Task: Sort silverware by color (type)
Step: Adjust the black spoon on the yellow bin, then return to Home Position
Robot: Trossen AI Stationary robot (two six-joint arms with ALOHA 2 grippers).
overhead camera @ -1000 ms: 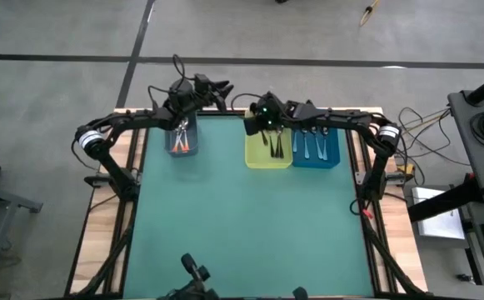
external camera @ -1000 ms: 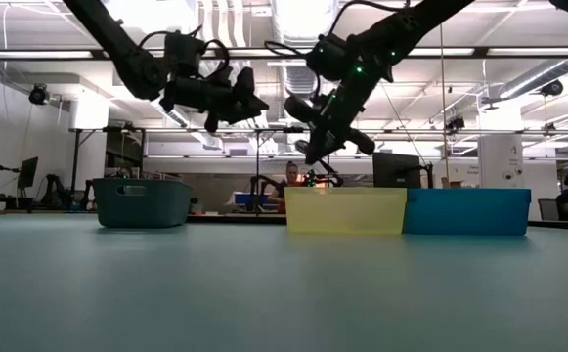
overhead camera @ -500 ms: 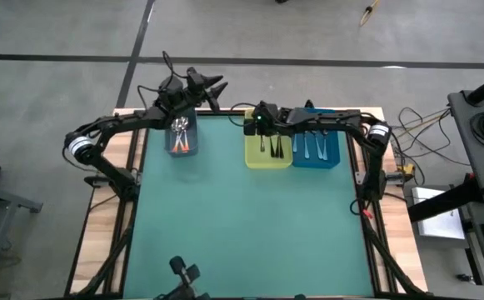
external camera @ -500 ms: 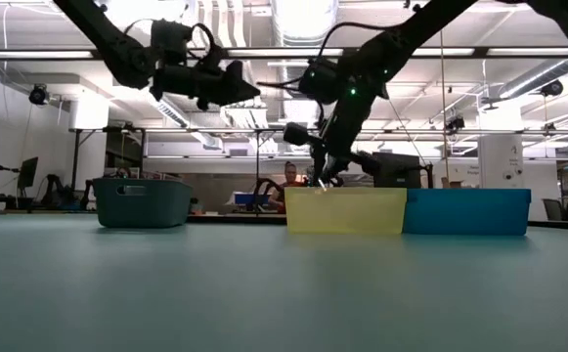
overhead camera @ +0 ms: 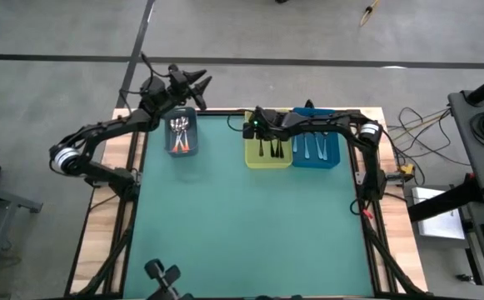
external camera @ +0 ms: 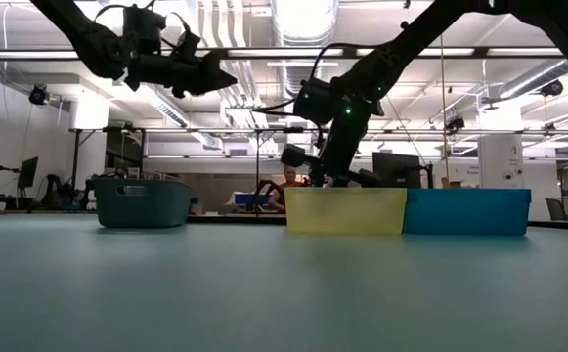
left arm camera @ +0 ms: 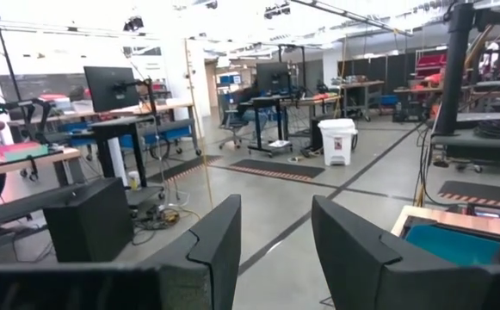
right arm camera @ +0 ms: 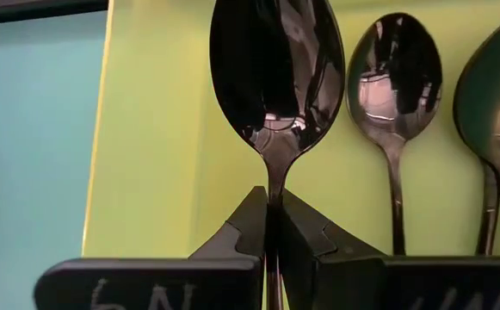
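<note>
High view: right fingers (overhead camera: 262, 140), pinching a black spoon (right arm camera: 275, 73), have lowered into the yellow bin (overhead camera: 251, 157).

- A robotics lab or workshop is suggested by the open hall with a concrete floor (left arm camera: 336, 185).
- Desks with a monitor (left arm camera: 110, 88) are seen far off.
- Exposed ceiling ducts (external camera: 303, 20) and probably other robot rigs are seen.

High view: overhead, straight down, whole table (overhead camera: 242, 217), far off. Low view: tabletop height, level across teal surface into room. Both share yellow bin (overhead camera: 268, 151) (external camera: 345, 210), blue bin (overhead camera: 316, 148) (external camera: 466, 211), grey bin (overhead camera: 182, 136) (external camera: 143, 202). Left wrist view: aimed off table, at room floor. Right wrist view: very close on yellow bin floor (right arm camera: 163, 129).
</note>
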